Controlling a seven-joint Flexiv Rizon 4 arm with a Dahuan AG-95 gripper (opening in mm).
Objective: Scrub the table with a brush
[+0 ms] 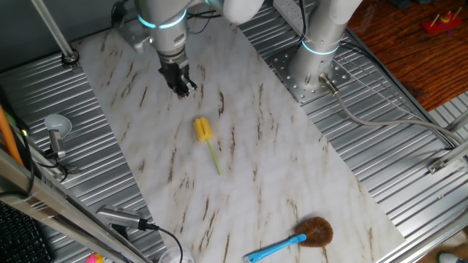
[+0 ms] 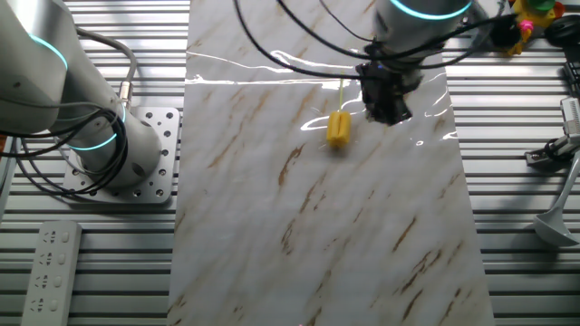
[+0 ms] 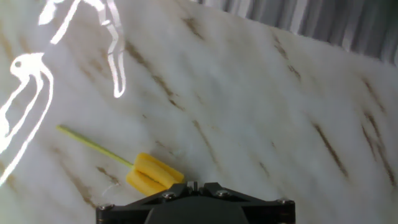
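On the marble-patterned table (image 1: 292, 168) the gripper (image 1: 180, 85) hangs empty, finger spacing unreadable, the brush (image 1: 204, 131) lying flat at its 5 o'clock, while only one fixed view shows the blue-handled brush (image 1: 292, 241).

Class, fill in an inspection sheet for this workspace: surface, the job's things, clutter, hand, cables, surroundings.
Surface: table, white marble-patterned sheet with brown streaks.
Job's things: brush lying flat on the sheet, ungripped.
Clutter: blue-handled brush near the sheet's edge.
Hand: hand above the sheet beside the yellow brush, holding nothing; jaw state unclear.
Cables: black cables trail over the sheet.
Surroundings: ribbed metal surface; remote; second arm base.
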